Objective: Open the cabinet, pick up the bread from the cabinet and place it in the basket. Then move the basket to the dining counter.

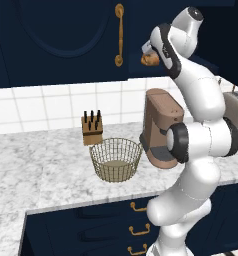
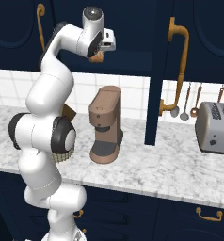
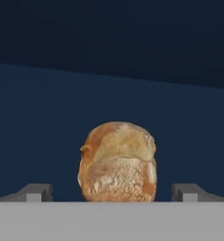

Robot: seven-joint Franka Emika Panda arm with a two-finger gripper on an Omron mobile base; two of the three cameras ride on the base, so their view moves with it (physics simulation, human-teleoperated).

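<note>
While the claw (image 3: 114,192) stands wide open inside the cabinet (image 1: 66,35), one bread (image 3: 117,162) loaf sits just ahead of it, centred between its two fingertips (image 3: 36,192) and apart from both. Below the claw on the marble table (image 1: 36,165) rest one basket (image 1: 116,159), one knife block (image 1: 92,128) beside it and one coffee machine (image 2: 106,124); one toaster (image 2: 215,127) stands well off to the side.
</note>
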